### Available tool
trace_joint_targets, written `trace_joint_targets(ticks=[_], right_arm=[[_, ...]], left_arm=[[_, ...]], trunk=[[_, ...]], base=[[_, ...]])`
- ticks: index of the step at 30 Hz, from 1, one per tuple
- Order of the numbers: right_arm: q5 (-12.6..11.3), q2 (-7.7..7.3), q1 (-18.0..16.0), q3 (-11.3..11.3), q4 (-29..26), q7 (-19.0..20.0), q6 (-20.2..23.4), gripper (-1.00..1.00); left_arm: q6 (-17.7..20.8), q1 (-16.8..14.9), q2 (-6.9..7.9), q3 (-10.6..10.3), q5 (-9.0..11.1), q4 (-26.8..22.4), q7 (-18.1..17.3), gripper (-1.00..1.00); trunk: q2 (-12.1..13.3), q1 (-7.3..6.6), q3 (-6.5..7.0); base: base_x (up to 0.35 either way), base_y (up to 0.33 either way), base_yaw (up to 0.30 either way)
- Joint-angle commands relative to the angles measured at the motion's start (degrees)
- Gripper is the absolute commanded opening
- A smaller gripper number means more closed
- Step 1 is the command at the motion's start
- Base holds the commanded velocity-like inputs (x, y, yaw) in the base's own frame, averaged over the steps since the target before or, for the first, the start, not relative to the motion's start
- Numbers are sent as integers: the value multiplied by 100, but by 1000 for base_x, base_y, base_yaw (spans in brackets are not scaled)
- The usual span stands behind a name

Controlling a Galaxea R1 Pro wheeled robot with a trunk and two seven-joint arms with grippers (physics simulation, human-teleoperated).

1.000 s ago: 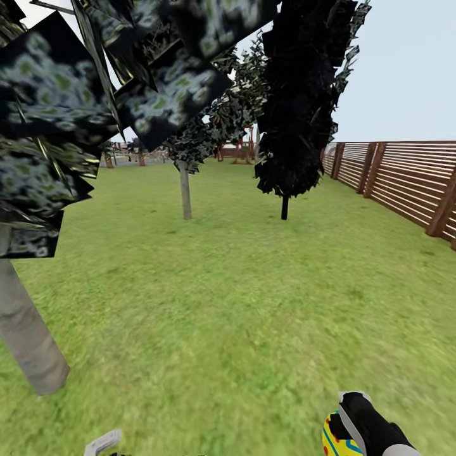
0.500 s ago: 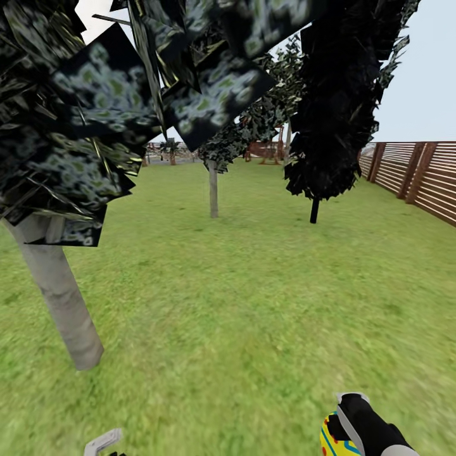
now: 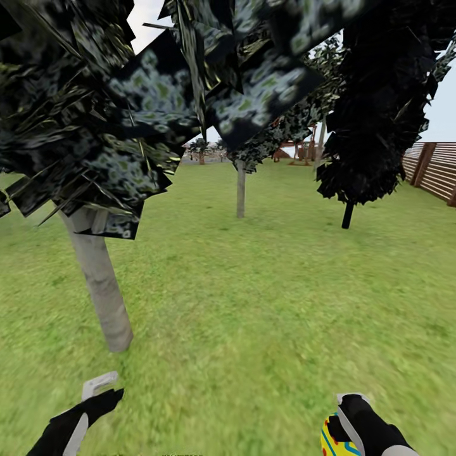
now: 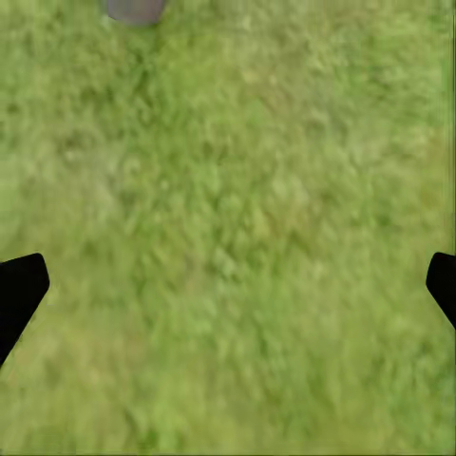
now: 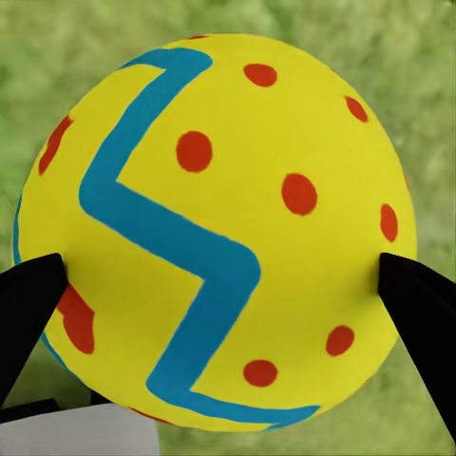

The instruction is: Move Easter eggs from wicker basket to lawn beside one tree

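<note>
From the head view the garden opens out: a near tree (image 3: 101, 297) with a pale grey trunk leaning a little, its dark blocky crown spreading across the top, stands on the lawn (image 3: 253, 304) ahead and to the left. Farther back are a slim straight-trunked tree (image 3: 240, 190), a near-black conifer (image 3: 373, 126) and, at the right edge, a slatted fence (image 3: 437, 171).

The right wrist view gives what the head view barely shows: an egg (image 5: 214, 233), yellow with a blue zigzag and red dots, seen close up over blurred grass. In the head view just a sliver of that egg (image 3: 332, 437) peeks out at the bottom edge, beside the right tool (image 3: 345, 430).

The right tool is closed on the egg, a black fingertip (image 5: 33, 304) pressed to each side of it. The left tool (image 4: 228, 285) is spread wide with nothing between its tips, just grass below, and a grey patch (image 4: 133, 9) that may be the trunk's foot at the far edge.

Both arms are held low and forward, the left tool (image 3: 95, 396) near the base of the near tree, the right well apart from it.
</note>
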Motion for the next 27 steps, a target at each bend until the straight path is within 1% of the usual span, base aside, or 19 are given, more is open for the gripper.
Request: trace_joint_targets(ticks=[1,4,9,13,16,22,27], right_arm=[[11,3,0,-2,-9,-8,32,-100],[24,9,0,1,-5,-1,32,-100],[31,5,0,1,-4,1,32,-100],[32,15,0,3,-4,0,32,-100],[34,21,0,1,-4,1,32,-100],[32,30,0,9,-4,1,32,-100],[40,123,0,1,3,-1,24,-100]], left_arm=[[226,-4,-7,8,51,-110,-70,100],[372,-4,1,45,56,-175,-168,100],[355,-4,4,34,25,-146,-145,100],[355,-4,58,49,15,-31,-164,100],[355,-4,19,25,6,-24,-159,100],[349,-4,7,20,19,-21,-154,100],[348,-4,13,37,29,-18,-157,100]], trunk=[[-4,0,-7],[-4,0,-7],[-4,0,-7],[-4,0,-7],[-4,0,-7],[-4,0,-7],[-4,0,-7]], base=[[0,0,296],[0,0,296],[0,0,296],[0,0,296],[0,0,296],[0,0,296],[0,0,296]])
